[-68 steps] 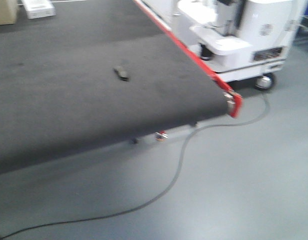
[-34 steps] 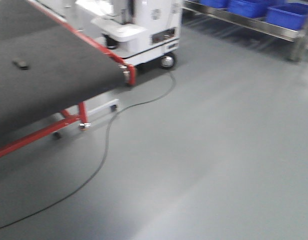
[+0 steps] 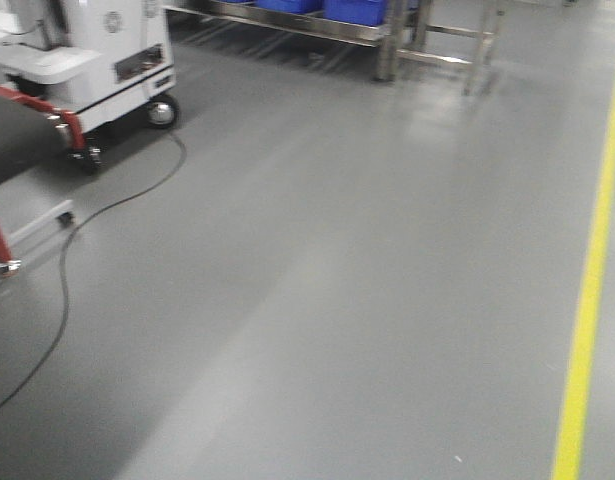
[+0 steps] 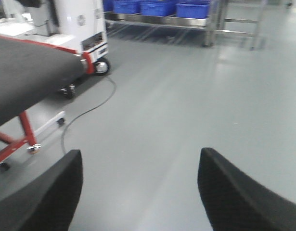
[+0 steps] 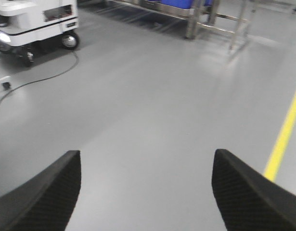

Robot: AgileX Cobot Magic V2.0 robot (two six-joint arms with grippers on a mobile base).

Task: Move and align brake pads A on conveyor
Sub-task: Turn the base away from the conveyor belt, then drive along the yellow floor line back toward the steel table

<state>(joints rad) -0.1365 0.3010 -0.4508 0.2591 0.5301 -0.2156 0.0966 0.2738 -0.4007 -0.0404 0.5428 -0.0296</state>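
Floor fills nearly every view, smooth grey and bare, and that sets the scene: the cameras face away from the work. The conveyor only clips the left edge of the front view, its dark belt ending at a red-capped roller. The left wrist view catches more of it. No brake pads A show anywhere; the strip of belt in sight carries none, so where they lie I cannot tell.

Left gripper: fingers spread wide, nothing between them, hanging over floor just off the belt's end. Right gripper: same picture, spread and holding nothing, over open floor well clear of the belt. My read is that both are carried open and idle because there is nothing within reach to grasp. The base has to face the belt before either arm has a job.

Now the edges. A red frame leg stands under the belt, and a black cable snakes from the white wheeled unit across the floor near that end. That cable looks like the one thing the base's wheels could catch. A steel rack with blue bins lines the far side, and a yellow line marks the right. Between them is plenty of open room for turning.
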